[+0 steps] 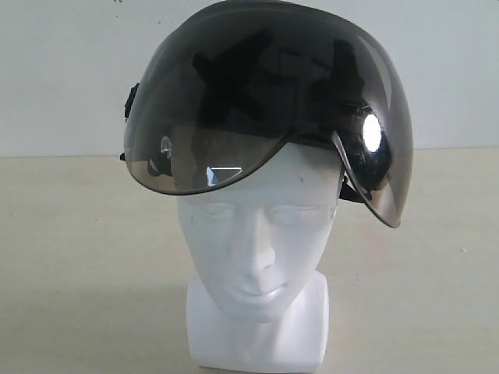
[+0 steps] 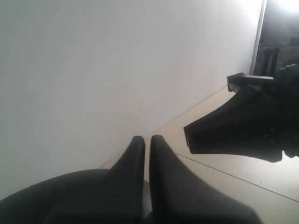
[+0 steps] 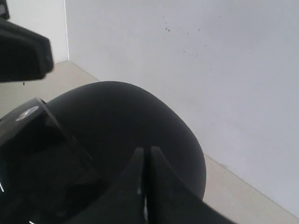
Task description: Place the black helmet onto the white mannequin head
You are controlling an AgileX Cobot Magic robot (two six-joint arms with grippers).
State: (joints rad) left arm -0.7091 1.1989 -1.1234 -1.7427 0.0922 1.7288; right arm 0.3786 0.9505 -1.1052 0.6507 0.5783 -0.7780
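Note:
The black helmet [image 1: 265, 86] sits on top of the white mannequin head [image 1: 257, 241], tilted, with its smoky visor [image 1: 234, 125] covering the forehead and hanging lower on the right. The face and blocky neck base [image 1: 261, 331] show below it. Neither gripper shows in the exterior view. My left gripper [image 2: 147, 138] is shut with only a thin slit between its fingers, just past the helmet's dark shell [image 2: 56, 196]. My right gripper [image 3: 146, 150] is shut above the rounded shell [image 3: 126, 112], beside the visor [image 3: 42, 154].
The head stands on a beige table [image 1: 78, 257] in front of a white wall [image 1: 62, 70]. A black finger [image 2: 224, 133] of the right arm shows in the left wrist view, with a dark frame [image 2: 280, 37] behind it. A black part of the left arm [image 3: 23, 53] shows in the right wrist view.

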